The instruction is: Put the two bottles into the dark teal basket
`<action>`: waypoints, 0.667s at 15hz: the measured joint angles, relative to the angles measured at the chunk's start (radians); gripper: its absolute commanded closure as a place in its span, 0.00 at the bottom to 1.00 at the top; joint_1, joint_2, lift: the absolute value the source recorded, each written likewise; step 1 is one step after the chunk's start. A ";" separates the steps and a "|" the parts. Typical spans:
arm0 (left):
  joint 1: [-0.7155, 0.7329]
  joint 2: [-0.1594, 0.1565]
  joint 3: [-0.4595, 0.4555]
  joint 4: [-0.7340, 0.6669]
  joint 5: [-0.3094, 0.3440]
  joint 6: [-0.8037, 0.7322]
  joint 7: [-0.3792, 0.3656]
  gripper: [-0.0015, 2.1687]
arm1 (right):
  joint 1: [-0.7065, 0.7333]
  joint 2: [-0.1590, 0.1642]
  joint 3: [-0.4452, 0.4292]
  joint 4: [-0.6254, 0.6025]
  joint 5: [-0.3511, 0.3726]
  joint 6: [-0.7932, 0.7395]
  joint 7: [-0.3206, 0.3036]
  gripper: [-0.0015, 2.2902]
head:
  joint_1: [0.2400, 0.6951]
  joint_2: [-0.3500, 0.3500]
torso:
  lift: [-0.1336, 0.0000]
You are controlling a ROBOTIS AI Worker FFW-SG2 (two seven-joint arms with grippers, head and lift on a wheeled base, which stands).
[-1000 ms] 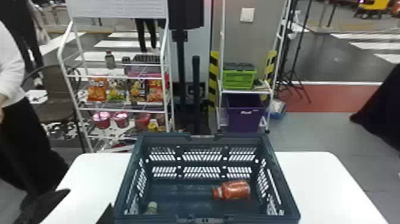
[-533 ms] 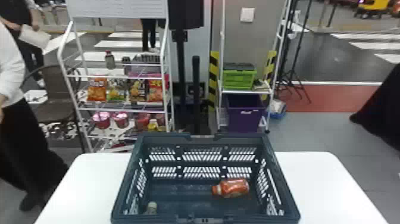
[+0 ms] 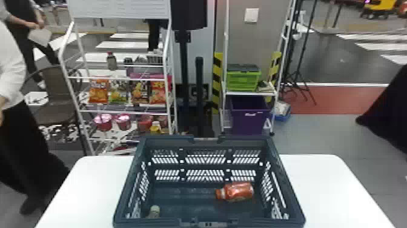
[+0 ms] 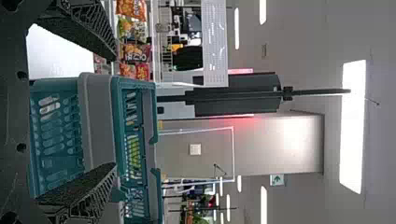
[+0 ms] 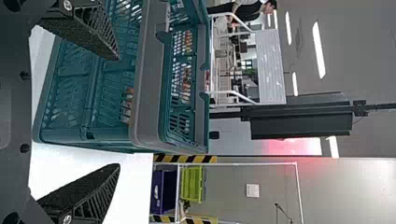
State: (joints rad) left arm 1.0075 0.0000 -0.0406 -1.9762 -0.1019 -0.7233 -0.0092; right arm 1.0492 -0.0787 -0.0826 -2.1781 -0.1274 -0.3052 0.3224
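Head view has both bottles inside the dark teal basket [image 3: 249, 140], which stands on the white tabletop [image 3: 336, 188]. The orange-red bottle [image 3: 237, 192] lies on its side on the basket floor, nearer the right wall, its cap towards the left. Near the left near corner is the second bottle's pale cap [image 3: 154, 209]; the near wall hides most of the rest, so its tilt is hard to tell. The left gripper [image 4: 115, 111] and the right gripper [image 5: 117, 112] both have their fingers spread, holding nothing.

The orange-red bottle looks full, so probably fairly heavy, smooth and slightly yielding, and likely to roll if nudged. If it needed moving, the best hold would be across the middle of its body; the narrow cap would let it swing. The basket seems stiff, with solid rims to grip.
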 measured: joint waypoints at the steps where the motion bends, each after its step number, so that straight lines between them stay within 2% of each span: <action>1: 0.003 0.000 -0.004 -0.001 -0.004 0.005 0.000 0.04 | 0.001 0.000 0.000 0.003 -0.002 -0.005 0.001 0.03 | 0.57 0.50 | 1.00; 10: 0.012 0.000 -0.022 -0.003 -0.028 0.062 0.009 0.04 | 0.003 0.007 -0.024 0.011 -0.050 -0.039 0.026 0.03 | 0.57 0.50 | 1.00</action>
